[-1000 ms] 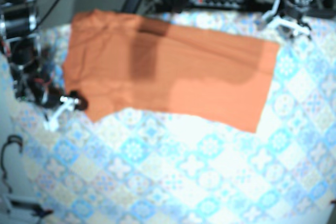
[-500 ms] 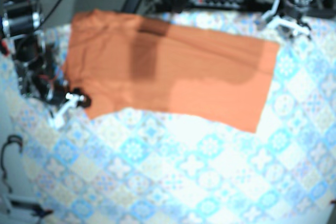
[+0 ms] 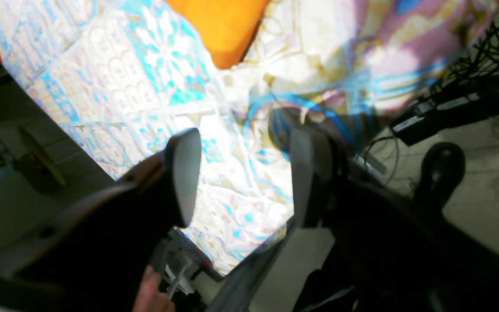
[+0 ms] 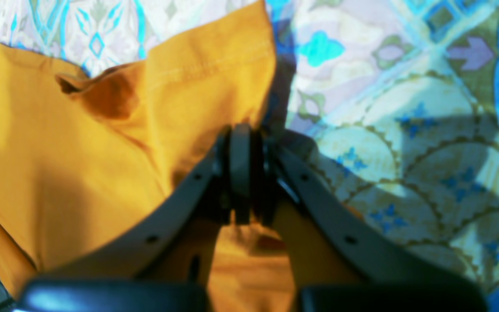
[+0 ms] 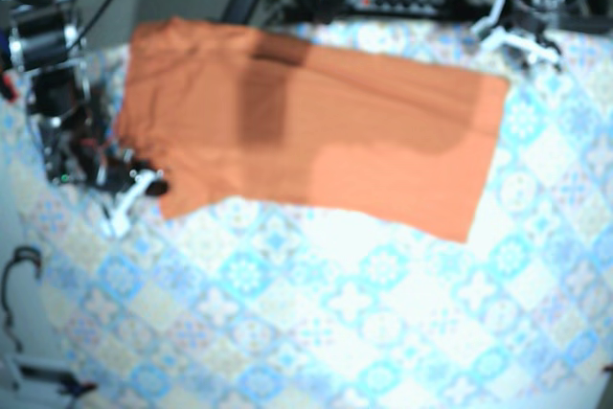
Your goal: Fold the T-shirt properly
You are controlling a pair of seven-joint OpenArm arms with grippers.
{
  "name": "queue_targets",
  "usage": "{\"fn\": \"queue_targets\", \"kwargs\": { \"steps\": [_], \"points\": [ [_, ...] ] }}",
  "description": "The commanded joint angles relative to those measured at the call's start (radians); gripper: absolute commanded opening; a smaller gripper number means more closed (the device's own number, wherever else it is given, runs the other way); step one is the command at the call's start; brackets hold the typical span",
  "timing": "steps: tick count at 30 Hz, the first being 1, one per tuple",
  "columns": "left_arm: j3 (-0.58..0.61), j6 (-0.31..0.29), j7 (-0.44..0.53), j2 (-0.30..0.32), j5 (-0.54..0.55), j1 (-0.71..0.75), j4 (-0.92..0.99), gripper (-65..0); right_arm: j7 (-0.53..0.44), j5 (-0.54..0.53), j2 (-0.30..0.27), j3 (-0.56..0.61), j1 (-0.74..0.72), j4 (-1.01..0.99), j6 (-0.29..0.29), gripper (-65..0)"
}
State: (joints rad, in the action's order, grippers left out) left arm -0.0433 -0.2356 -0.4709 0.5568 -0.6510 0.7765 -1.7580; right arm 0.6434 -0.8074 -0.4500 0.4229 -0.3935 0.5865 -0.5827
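Left wrist view: left end effector (image 3: 243, 173) is wide open, w/ nothing btw the two fingers (image 3: 184, 173) except the patterned cloth of the surface (image 3: 145, 86) below. One orange corner of the T-shirt (image 3: 221, 30) lies ahead of the tips, apart from them and flat on the surface. Off to the side of the end effector, past the surface edge, there's a tangle of dark cables (image 3: 492, 56).

Right wrist view: right end effector (image 4: 243, 173) has its tips pressed together, no gap showing. Orange T-shirt (image 4: 80, 151) sits directly at and under the tips and looks pinched there. The fabric rises in a raised fold just ahead and to one side; bare surface (image 4: 405, 130) is on the other side.

Base view (blurry): T-shirt (image 5: 316, 131) is spread across the far half of the surface (image 5: 335, 313). Right end effector (image 5: 144, 182) meets the shirt's near corner on its side. Left end effector (image 5: 512, 35) sits just off the opposite far corner, not touching.
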Motion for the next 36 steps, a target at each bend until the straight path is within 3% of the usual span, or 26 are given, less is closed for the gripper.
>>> {"fn": "queue_targets", "kwargs": {
  "steps": [1, 5, 13, 36],
  "points": [
    [-0.008, 0.015, -0.001, 0.013, -0.01, -0.015, -0.012, -32.2, 0.1, 0.069, 0.033, 0.015, 0.021, -0.009, 0.002, -62.0],
    [0.007, 0.014, -0.053, 0.016, -0.01, -0.079, 0.02, -32.2, 0.1, 0.067, 0.033, 0.015, 0.021, -0.009, 0.002, -62.0],
    [0.113, 0.011, -0.062, 0.021, -0.011, -0.191, 0.096, -32.2, 0.1, 0.067, 0.033, 0.015, 0.021, -0.009, 0.002, -62.0],
    [0.155, 0.009, -0.062, 0.021, -0.011, -0.24, 0.169, -32.7, 0.1, 0.067, 0.033, 0.015, 0.021, -0.009, 0.002, -62.0]
  ]
}}
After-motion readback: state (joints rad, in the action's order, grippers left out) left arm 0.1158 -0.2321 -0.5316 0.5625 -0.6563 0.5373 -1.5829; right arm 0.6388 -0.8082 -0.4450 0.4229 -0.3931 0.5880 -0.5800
